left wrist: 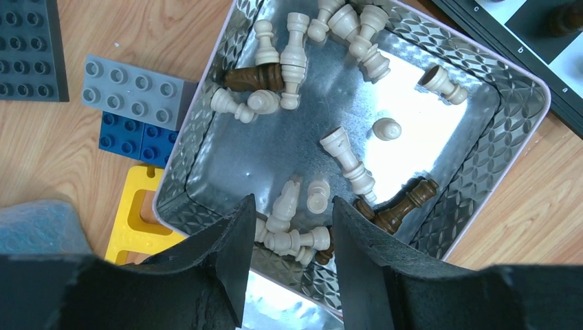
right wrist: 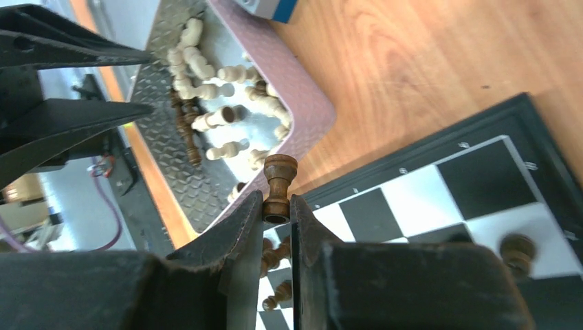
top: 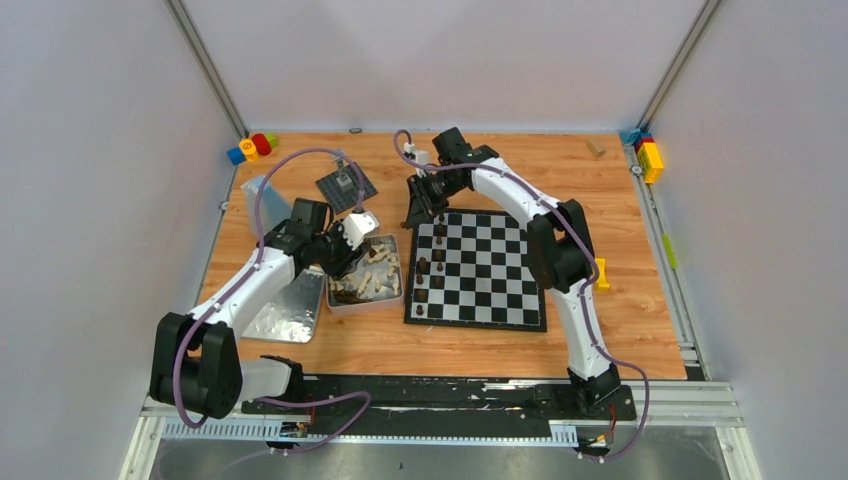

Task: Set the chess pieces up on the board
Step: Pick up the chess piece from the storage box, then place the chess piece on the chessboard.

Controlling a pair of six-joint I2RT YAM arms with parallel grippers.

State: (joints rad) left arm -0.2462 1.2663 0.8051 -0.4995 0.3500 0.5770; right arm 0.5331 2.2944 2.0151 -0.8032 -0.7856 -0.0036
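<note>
Right tool clenched on a dark brown rook at the chessboard's far left corner; left tool released above the metal tin.

Only the right wrist view shows the grip. The fingers pinch the rook's base, and its long axis runs on in line with them, with the head pointing out past the tips over the tin's pink rim. The top view shows a file of dark pieces standing upright along the board's left edge. The left wrist view shows that tool's jaws standing apart with nothing between them. Below them, cream pieces and a few brown pieces lie on their sides in the tin, pointing every way. The tin sits on the wooden surface just left of the board.
</note>
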